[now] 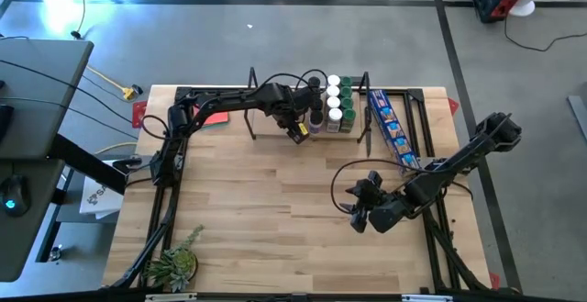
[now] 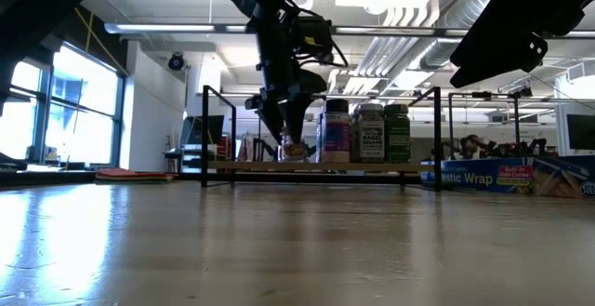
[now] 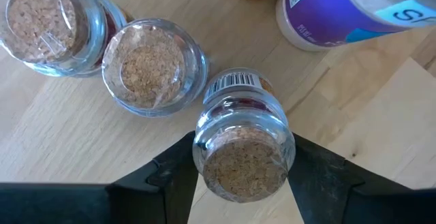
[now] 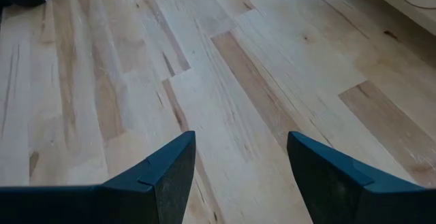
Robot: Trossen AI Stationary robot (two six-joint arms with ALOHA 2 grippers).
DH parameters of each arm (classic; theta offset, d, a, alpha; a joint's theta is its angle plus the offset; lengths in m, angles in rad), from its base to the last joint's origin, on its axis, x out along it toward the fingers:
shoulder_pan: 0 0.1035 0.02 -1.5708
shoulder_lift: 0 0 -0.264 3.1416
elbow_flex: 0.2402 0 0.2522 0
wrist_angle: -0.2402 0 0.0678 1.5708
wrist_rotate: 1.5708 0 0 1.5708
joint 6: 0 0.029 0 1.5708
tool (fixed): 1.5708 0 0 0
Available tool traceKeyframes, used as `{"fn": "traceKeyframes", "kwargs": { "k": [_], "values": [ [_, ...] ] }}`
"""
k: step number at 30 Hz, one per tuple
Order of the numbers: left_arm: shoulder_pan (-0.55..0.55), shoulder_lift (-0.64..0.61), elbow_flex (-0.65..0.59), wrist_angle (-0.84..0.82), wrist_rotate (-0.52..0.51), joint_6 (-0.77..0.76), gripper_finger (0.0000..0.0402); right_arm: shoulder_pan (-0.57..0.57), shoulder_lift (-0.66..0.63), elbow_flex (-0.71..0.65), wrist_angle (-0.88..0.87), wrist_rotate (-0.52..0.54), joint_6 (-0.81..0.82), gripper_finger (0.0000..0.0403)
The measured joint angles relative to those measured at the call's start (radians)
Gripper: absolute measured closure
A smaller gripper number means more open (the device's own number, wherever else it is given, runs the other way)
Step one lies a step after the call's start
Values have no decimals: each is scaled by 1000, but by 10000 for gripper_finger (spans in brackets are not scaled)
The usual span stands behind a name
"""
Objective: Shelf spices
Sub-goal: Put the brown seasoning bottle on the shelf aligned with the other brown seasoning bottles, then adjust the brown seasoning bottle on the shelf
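The shelf [image 1: 266, 125] stands at the table's far edge. On its right part stand several spice jars [image 1: 334, 102] with white, green and black tops; in the low view three of them [image 2: 368, 132] stand in a row on the board [image 2: 372, 166]. My left gripper [image 3: 244, 150] points down over the shelf [image 1: 298, 129] and is shut on a small glass jar with a cork top [image 3: 244, 157]. Two more cork-topped jars [image 3: 153, 67] [image 3: 48, 20] and a purple-labelled jar [image 3: 340, 13] stand close by. My right gripper [image 4: 242, 142] hangs open over bare table [image 1: 359, 210]. My left gripper pinches the cork-topped jar by two opposite sides of its glass upper part [image 3: 201, 142], one finger [image 3: 170, 173] on each side. The fingers come from above, pointing steeply down. The jar stays upright [image 2: 294, 148], its bottom at the shelf board; whether it rests there I cannot tell.
A long blue printed box [image 1: 393, 129] lies to the right of the shelf. A small green plant [image 1: 174, 263] sits at the near left corner, and a red flat thing [image 1: 215, 117] lies left of the shelf. Black wire uprights [image 2: 204, 134] [image 2: 437, 134] frame the shelf.
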Motion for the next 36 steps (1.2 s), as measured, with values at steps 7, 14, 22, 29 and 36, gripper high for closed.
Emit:
{"fn": "traceKeyframes", "kwargs": {
  "k": [7,14,22,29,36],
  "values": [
    [0,0,0,0,0,0,170,0,0,0,0,0,0,176],
    [0,-5,0,4,1,1,157,0,0,0,0,0,0,176],
    [-14,-90,0,-39,0,7,156,6,0,0,0,0,0,176],
    [13,-191,1,-156,-31,16,165,34,0,0,0,0,0,176],
    [133,-169,1,-84,-180,-42,224,42,0,0,0,35,8,176]
  ]
}}
